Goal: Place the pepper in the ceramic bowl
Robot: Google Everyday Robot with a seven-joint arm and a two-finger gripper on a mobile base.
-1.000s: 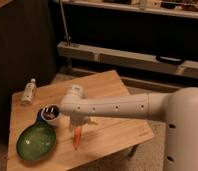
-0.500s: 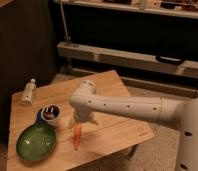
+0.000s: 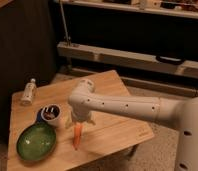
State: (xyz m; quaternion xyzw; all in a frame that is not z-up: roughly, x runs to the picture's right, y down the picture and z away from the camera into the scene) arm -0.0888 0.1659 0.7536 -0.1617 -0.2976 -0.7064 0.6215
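The gripper (image 3: 78,121) seems open above the pepper (image 3: 77,136), just beside the ceramic bowl (image 3: 37,141); grasping, moving over and releasing are left.

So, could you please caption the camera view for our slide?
The gripper sits at the top end of an orange pepper beside the green ceramic bowl on a wooden table.
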